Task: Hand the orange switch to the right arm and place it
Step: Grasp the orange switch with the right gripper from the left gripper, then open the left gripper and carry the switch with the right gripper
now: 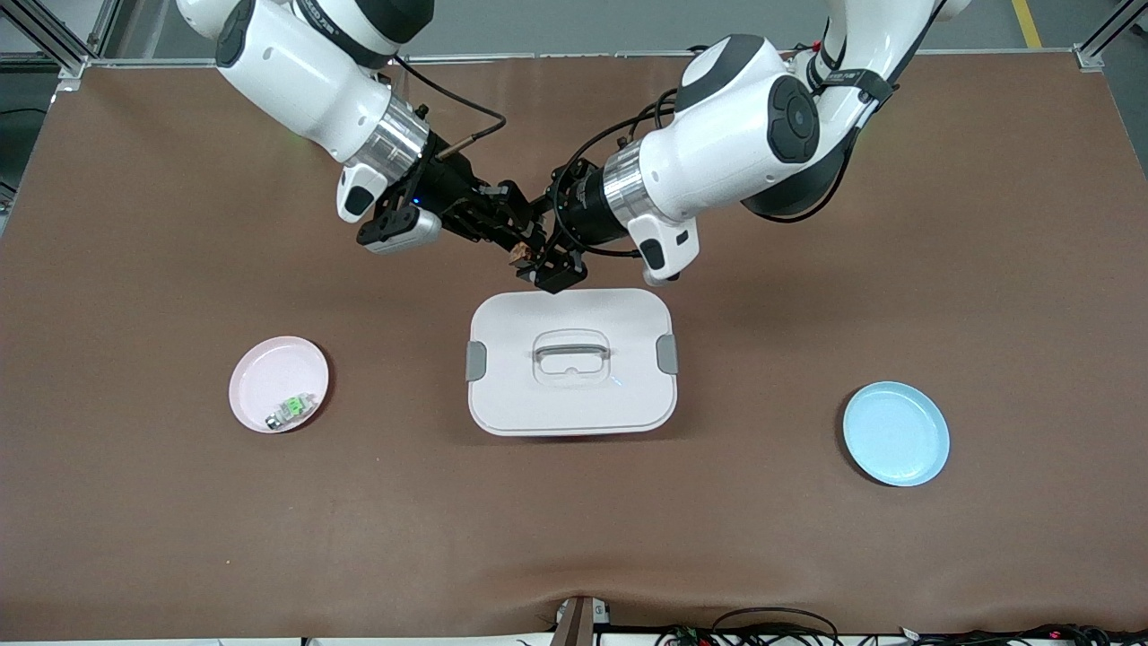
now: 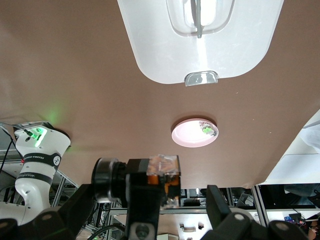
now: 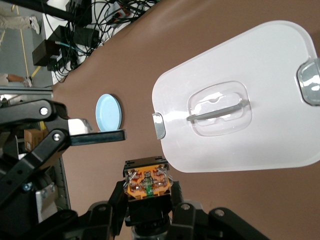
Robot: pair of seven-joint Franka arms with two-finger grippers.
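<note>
The orange switch (image 1: 519, 255) is up in the air over the brown mat, just off the edge of the white lidded box (image 1: 571, 395) that faces the arms. My right gripper (image 1: 513, 240) is shut on it. In the right wrist view its fingers flank the switch's black body, with the orange face (image 3: 148, 181) pointing outward. My left gripper (image 1: 554, 267) is right beside it, open, with its fingers spread wide on either side of the switch (image 2: 162, 172) and not touching it. One left finger (image 3: 97, 136) shows in the right wrist view.
A pink plate (image 1: 269, 368) with a green-and-silver part (image 1: 291, 408) lies toward the right arm's end. A blue plate (image 1: 895, 433) lies toward the left arm's end. The white box has a clear handle (image 1: 571, 352) and grey clips.
</note>
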